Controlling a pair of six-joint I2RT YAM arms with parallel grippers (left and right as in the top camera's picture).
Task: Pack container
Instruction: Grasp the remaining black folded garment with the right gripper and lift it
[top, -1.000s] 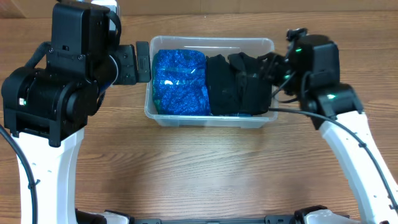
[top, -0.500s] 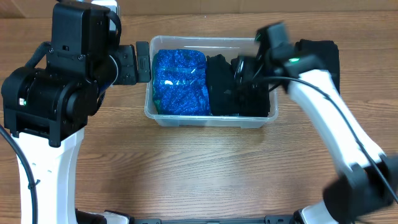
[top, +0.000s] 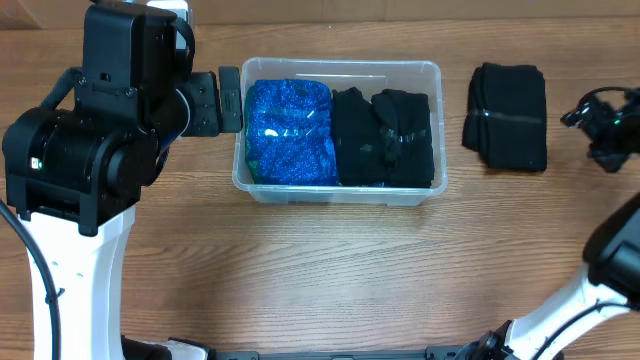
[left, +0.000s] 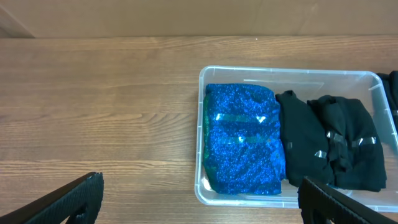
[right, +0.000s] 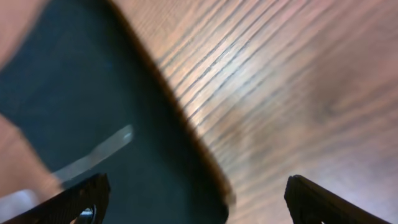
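The clear container (top: 340, 196) stands mid-table. Inside it, a blue glittery bundle (top: 290, 130) fills the left half and a crumpled black garment (top: 385, 138) the right half. Another folded black garment (top: 505, 117) lies on the table to the container's right. My right gripper (top: 590, 125) is open at the far right, beside that folded garment, holding nothing; the right wrist view is blurred and shows the garment (right: 93, 124) under its left finger. My left gripper (top: 228, 100) hangs open and empty by the container's left end, looking down on the container (left: 200, 124) and bundle (left: 242, 140).
The wooden table (top: 330, 270) extends in front of the container and to its left (left: 93, 106). The bulky left arm (top: 100, 130) stands over the table's left side. The right arm (top: 615, 250) reaches in from the right edge.
My right gripper opened, left the black garment in the container and swung out to the far right. The folded garment on the table is now uncovered. The left arm has not moved.
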